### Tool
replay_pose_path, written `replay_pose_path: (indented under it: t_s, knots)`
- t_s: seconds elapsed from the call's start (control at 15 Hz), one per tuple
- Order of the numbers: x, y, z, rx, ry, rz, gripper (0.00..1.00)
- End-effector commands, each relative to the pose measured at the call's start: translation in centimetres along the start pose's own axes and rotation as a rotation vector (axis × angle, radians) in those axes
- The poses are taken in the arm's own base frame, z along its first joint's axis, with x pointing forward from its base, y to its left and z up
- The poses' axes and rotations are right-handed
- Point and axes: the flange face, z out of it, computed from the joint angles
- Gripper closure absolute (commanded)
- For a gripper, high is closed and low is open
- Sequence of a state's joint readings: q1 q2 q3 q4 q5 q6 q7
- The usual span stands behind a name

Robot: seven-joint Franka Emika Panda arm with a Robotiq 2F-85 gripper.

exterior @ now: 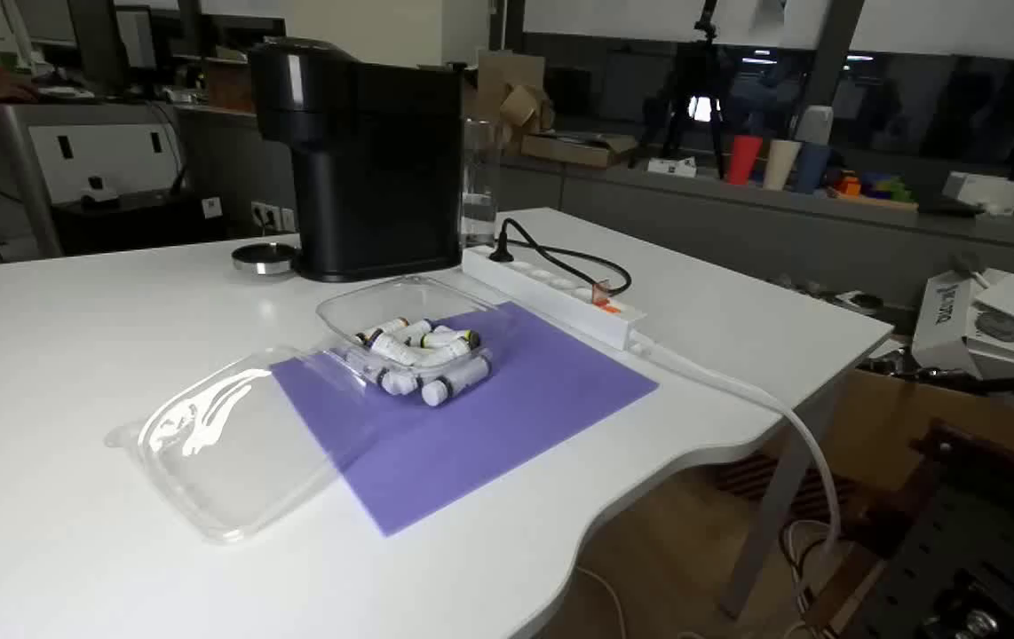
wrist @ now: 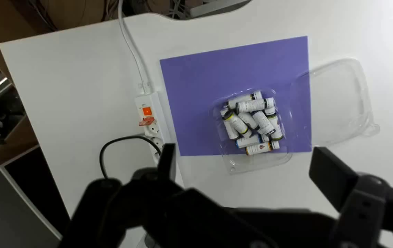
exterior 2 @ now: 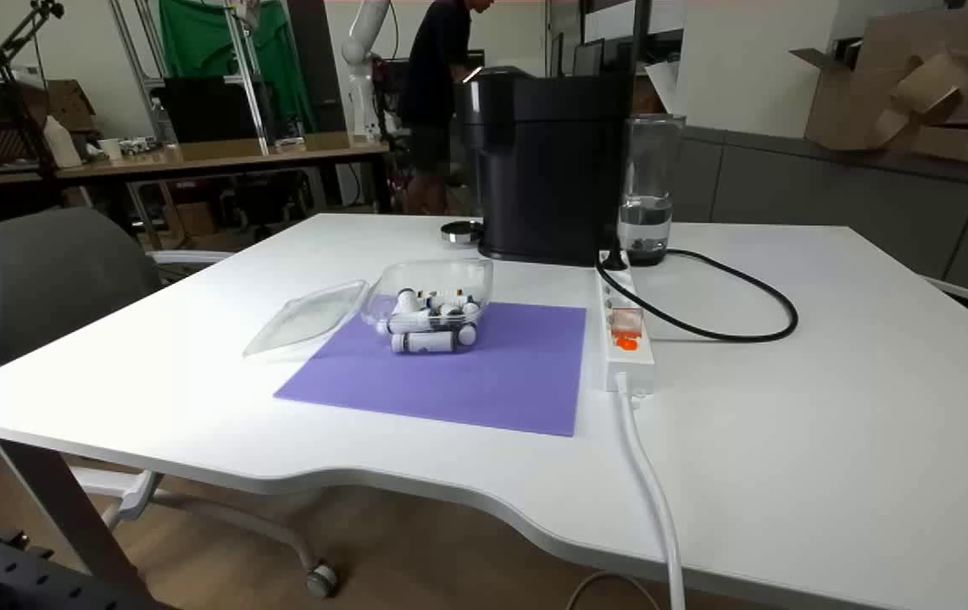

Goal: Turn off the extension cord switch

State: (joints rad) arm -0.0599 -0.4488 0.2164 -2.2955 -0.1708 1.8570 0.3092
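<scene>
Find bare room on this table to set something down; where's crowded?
Bare: tabletop bordered by black cable, white lead and its own edge; purple sheet between power strip and plastic tub. Crowded: around the coffee machine: silver-rimmed disc, water container and plug.

The hand is black nearly all over, a dull black that swallows the light. Its two fingers are plain, square-edged blocks; the one toward the right of the wrist view shows me a flat charcoal face, while its mate looks like a slim dark bar. Behind the first sits a chunky link, a shade greyer, with a rounded shoulder rimmed by a pale gleam and a couple of small dark recesses. Rounded knuckles bulge on the opposite side. Low on the body there's a round grey disc, too blurred to name, and elsewhere the black parts melt together.
</scene>
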Motion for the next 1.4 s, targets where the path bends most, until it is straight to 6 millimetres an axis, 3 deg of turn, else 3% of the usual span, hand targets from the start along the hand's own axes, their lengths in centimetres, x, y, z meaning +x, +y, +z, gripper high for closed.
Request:
replay_pose_path:
  t_s: [0.0, 0.47, 0.87, 1.13, 1.2, 1.33]
  knots:
    - [0.0, 0.0, 0.0, 0.000, -0.002, -0.001, 0.00]
    - [0.0, 0.0, 0.2, -0.001, -0.005, -0.002, 0.00]
    - [1.2, 2.0, 4.0, 0.007, 0.039, -0.089, 0.00]
    - [1.5, 3.7, 5.8, 0.040, -0.021, -0.042, 0.00]
    - [0.7, 1.6, 2.7, 0.022, 0.002, -0.030, 0.00]
    - [1.4, 3.6, 5.9, 0.047, -0.027, -0.033, 0.00]
